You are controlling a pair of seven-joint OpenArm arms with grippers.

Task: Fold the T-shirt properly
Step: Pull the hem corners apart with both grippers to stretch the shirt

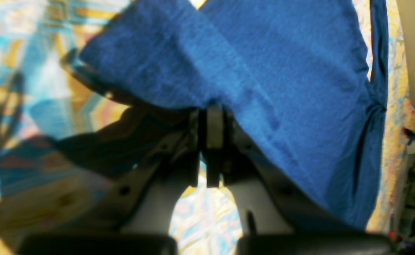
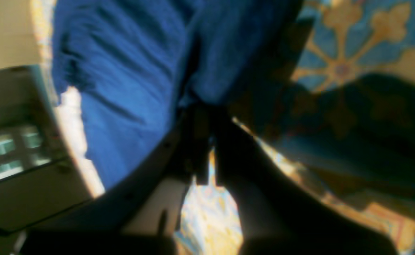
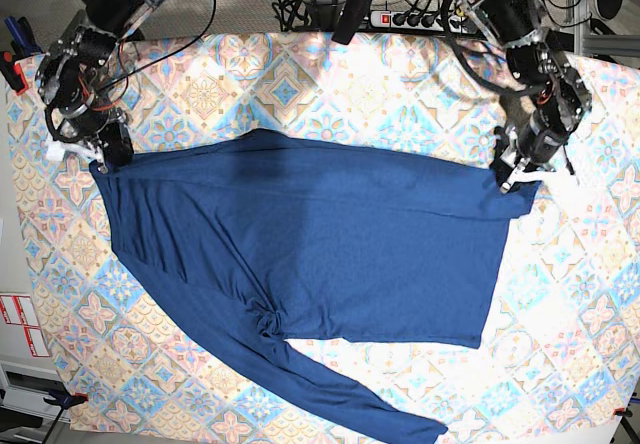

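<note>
Nearest the base camera, one long sleeve [image 3: 340, 394] of the T-shirt [image 3: 310, 234] trails toward the front edge of the patterned tablecloth [image 3: 560, 364], the body lying spread across the middle. Farther back, both arms reach down at opposite ends of the shirt's far edge. The left gripper [image 1: 211, 117] and the right gripper [image 2: 204, 117] each have their fingers clamped together on a pinch of blue fabric.
</note>
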